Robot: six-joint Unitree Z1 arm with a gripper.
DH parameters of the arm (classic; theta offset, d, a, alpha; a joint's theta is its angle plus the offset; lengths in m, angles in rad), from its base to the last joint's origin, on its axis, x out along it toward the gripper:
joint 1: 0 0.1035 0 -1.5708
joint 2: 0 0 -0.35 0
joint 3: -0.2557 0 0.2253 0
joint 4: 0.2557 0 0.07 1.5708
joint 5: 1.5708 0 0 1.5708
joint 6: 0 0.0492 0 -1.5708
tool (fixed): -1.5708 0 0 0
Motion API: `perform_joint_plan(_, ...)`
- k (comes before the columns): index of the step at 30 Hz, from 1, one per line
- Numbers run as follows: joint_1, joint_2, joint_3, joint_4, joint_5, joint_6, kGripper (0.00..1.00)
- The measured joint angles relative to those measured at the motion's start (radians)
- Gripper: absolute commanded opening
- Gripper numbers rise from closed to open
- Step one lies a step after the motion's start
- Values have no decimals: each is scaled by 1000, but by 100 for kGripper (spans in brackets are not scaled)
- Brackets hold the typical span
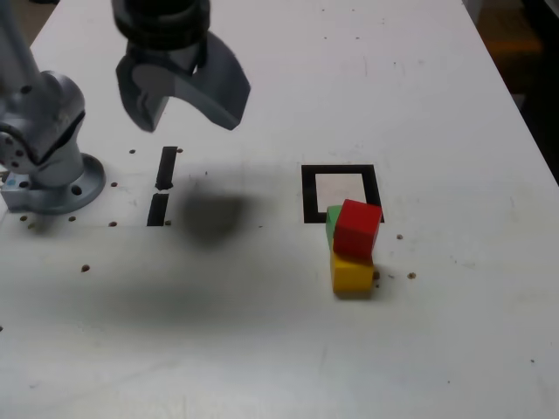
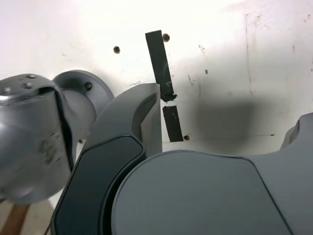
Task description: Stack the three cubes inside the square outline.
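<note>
On the white tabletop (image 1: 454, 131), three small solid cubes cluster at centre-right, red cube (image 1: 357, 227) atop yellow cube (image 1: 352, 272), green cube (image 1: 333, 225) behind, overlapping the black square outline (image 1: 307, 194). My claw (image 1: 181, 90) hangs released, upper left. They look light, rigid; I'd pinch opposite flat faces.

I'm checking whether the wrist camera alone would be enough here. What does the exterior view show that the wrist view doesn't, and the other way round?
Only the exterior view shows the red cube resting on the yellow cube with the green cube behind, overlapping the square outline at its near corner.

Only the wrist view shows the tool up close, filling much of the frame.

Both show the tool open and empty, the two tape strips, the arm's base and the white table.
</note>
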Motion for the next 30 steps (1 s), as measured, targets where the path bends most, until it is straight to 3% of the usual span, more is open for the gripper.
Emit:
perform_joint_plan(2,-38,75,-88,92,0,-5,95)
perform_joint_plan(5,-84,166,-185,182,-29,-8,95)
perform_joint_plan(10,-119,317,-353,172,-26,-15,95)
perform_joint_plan(16,-124,320,-550,200,-19,-19,95)
perform_joint_plan(25,-126,433,-890,208,-107,-18,95)
perform_joint_plan(30,-127,475,-882,207,-133,-15,95)
